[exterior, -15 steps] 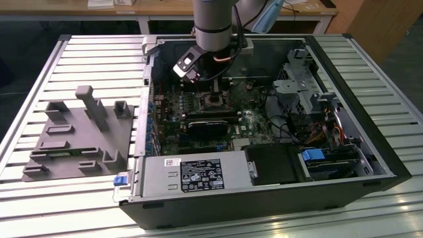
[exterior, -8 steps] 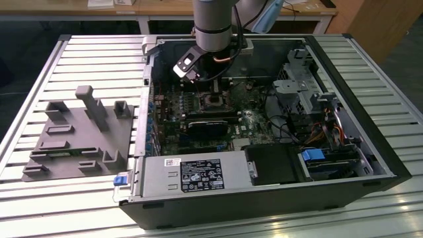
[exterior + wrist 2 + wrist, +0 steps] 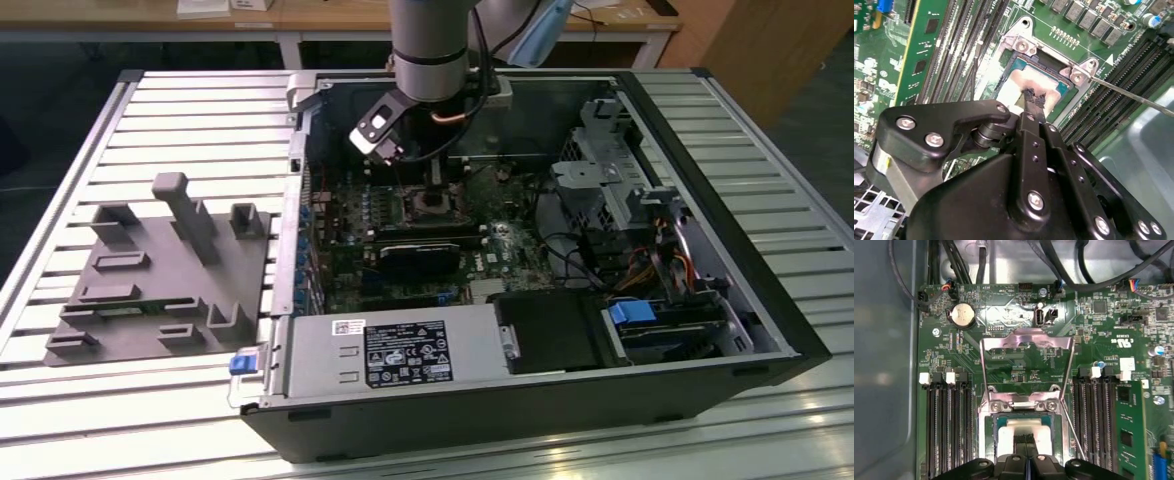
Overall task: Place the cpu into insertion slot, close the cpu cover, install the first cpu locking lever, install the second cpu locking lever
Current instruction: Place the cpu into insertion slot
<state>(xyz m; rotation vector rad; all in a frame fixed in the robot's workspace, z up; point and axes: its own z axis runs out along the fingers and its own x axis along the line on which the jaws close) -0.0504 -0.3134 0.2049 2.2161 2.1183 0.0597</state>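
The cpu (image 3: 1026, 429) lies flat in the insertion slot (image 3: 995, 432), its pale top (image 3: 1016, 87) showing in both wrist views. My gripper (image 3: 1027, 440) is shut, fingertips pressed together and resting on the middle of the cpu's top (image 3: 1034, 97). The cpu cover (image 3: 1026, 343), a silver frame with a big window, is swung open and lies back over the board beyond the slot. A thin wire locking lever (image 3: 1134, 96) sticks out beside the slot, unlatched (image 3: 1074, 432). In the exterior view the gripper (image 3: 437, 172) reaches down into the computer case above the socket (image 3: 434, 205).
Long black memory slots (image 3: 949, 430) flank the socket on both sides, with a green card (image 3: 1129, 435) standing nearby. Cables (image 3: 954, 260) run along the case wall. A black block (image 3: 420, 255) sits below the socket. A grey fixture (image 3: 160, 270) stands on the slatted table at the exterior view's left.
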